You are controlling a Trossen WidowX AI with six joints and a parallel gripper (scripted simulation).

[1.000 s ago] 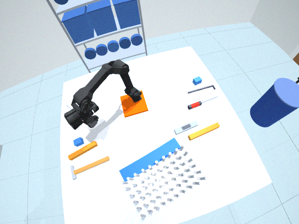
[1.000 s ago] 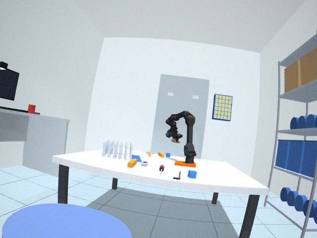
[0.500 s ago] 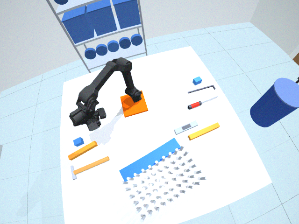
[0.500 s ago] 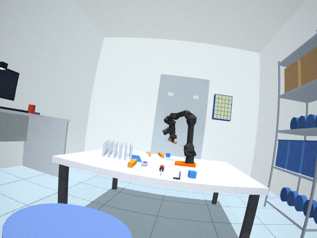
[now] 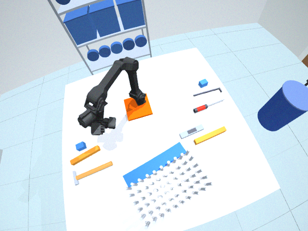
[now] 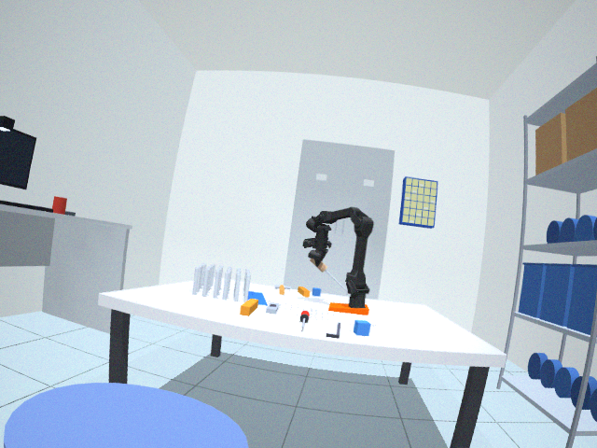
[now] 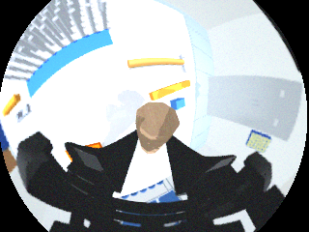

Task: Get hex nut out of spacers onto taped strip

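My gripper [image 6: 315, 260] [image 7: 153, 133] is shut on a tool's tan handle [image 6: 319, 265] [image 7: 156, 123], high above the table on the hammer side of the arm's base. In the exterior view the tool's thin pale shaft [image 6: 333, 278] slants down toward the base; its tip shape cannot be made out. In the top view the hand hides the tool. The standing metal spacers [image 6: 217, 282] are upright in rows, well away from the gripper. The blue taped strip [image 5: 154, 161] [image 7: 72, 57] runs along their front. The nut cannot be made out.
A hammer [image 5: 94, 170], orange bar [image 5: 85, 155] and blue cube [image 5: 81, 146] lie left. A yellow bar [image 5: 210, 135], grey device [image 5: 184, 134], red screwdriver [image 5: 201, 108], hex key [image 5: 207, 92] and another blue cube [image 5: 203, 83] lie right. The arm stands on an orange plate [image 5: 139, 113].
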